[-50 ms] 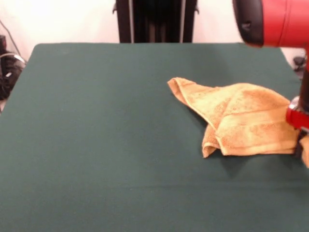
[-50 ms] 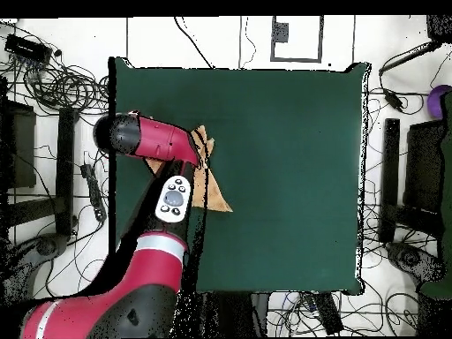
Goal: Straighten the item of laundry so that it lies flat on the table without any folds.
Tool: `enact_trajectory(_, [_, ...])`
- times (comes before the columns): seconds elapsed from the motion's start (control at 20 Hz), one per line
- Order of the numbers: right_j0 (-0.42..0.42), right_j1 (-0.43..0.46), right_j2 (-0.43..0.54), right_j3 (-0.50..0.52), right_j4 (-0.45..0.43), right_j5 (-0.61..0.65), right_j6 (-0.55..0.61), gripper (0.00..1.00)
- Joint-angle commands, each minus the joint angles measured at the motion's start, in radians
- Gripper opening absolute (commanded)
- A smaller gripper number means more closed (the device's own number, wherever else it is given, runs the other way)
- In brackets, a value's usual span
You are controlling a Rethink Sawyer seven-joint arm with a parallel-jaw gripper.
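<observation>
The item of laundry (image 1: 241,118), a golden-tan terry towel, lies crumpled and folded over itself on the right side of the green table (image 1: 96,135). One corner points toward the table's middle, and a thick fold runs along the towel's near edge. My gripper (image 1: 300,137) is down at the towel's right end, cut off by the picture's edge. How it stands on the cloth does not show. In the overhead view the red arm (image 2: 154,139) covers most of the towel (image 2: 214,192), and only tan corners stick out beside it on the table (image 2: 282,177).
The towel lies close to one side edge of the table. Cables and dark stands (image 2: 62,159) surround the table on the floor. A purple object (image 2: 439,99) sits off the table on the far side from the towel.
</observation>
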Motion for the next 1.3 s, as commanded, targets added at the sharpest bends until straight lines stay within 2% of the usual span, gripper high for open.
enact_trajectory(0.05, [-0.019,0.099,-0.019,-0.038,-0.049,-0.077,0.153,1.00])
enact_trajectory(0.1, [-0.020,0.108,-0.023,-0.039,-0.046,-0.085,0.161,1.00])
enact_trajectory(0.15, [-0.038,0.092,0.038,-0.013,-0.022,-0.102,0.155,1.00])
enact_trajectory(0.25, [-0.043,0.089,0.018,-0.020,-0.038,-0.092,0.137,1.00])
enact_trajectory(0.5, [-0.105,0.034,0.106,0.031,-0.047,-0.072,0.046,1.00])
enact_trajectory(0.75, [-0.184,-0.012,0.116,0.043,-0.098,-0.009,-0.065,1.00])
enact_trajectory(1.1, [-0.236,-0.060,0.149,0.054,-0.181,0.036,-0.088,1.00])
enact_trajectory(1.2, [-0.248,-0.076,0.162,0.079,-0.194,0.049,-0.078,1.00])
enact_trajectory(1.3, [-0.259,-0.109,0.211,0.170,-0.157,0.061,-0.016,1.00])
